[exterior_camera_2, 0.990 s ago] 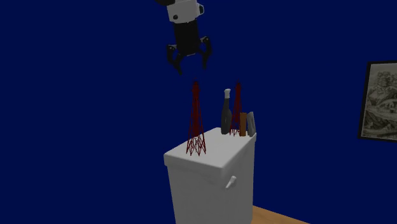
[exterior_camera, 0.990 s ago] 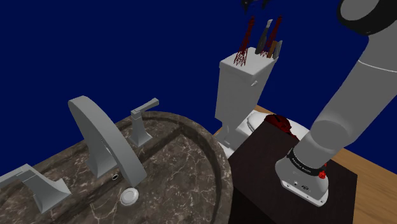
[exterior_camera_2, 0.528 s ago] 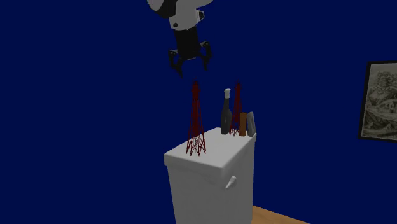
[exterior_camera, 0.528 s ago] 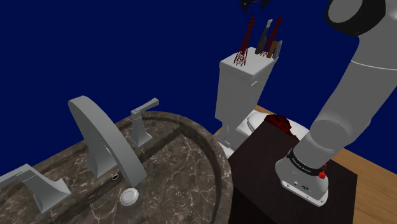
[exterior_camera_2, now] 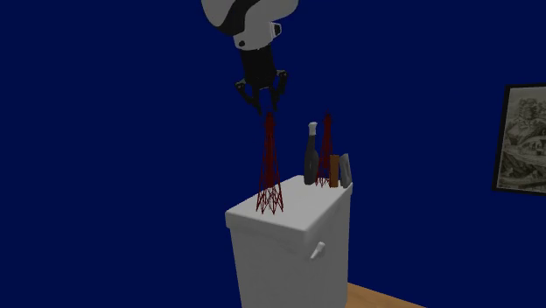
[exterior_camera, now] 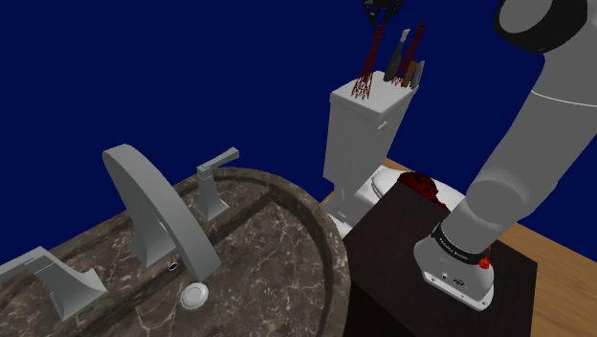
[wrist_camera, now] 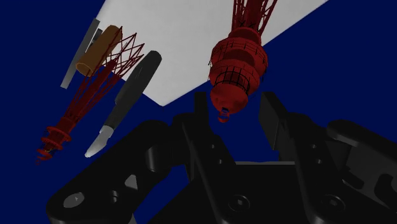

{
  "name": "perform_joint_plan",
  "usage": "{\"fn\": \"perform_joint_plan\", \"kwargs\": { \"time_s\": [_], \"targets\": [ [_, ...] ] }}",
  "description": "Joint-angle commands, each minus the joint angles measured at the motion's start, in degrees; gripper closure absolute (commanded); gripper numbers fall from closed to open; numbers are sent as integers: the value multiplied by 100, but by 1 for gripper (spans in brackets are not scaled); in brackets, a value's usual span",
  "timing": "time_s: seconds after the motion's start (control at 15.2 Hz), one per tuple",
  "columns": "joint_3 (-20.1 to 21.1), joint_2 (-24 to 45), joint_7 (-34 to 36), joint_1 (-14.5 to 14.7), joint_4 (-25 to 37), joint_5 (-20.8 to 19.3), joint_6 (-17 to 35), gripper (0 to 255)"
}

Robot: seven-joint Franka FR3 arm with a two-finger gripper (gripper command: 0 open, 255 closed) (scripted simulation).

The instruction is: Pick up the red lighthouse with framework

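The jaws had lowered onto the lighthouse standing at the near left of the tank lid and were open astride its tip without contact, so further descent, then closing, appeared due.

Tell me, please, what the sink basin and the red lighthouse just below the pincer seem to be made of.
The sink basin looks like dark brown marble, going by its pale veins. The red lighthouse is thin red latticework, perhaps painted metal or plastic.
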Motion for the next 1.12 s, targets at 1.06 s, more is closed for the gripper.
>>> {"fn": "perform_joint_plan", "kwargs": {
  "time_s": [1.06],
  "targets": [
    [-1,420,-396,-35,1423,183,-944,255]
  ]
}}
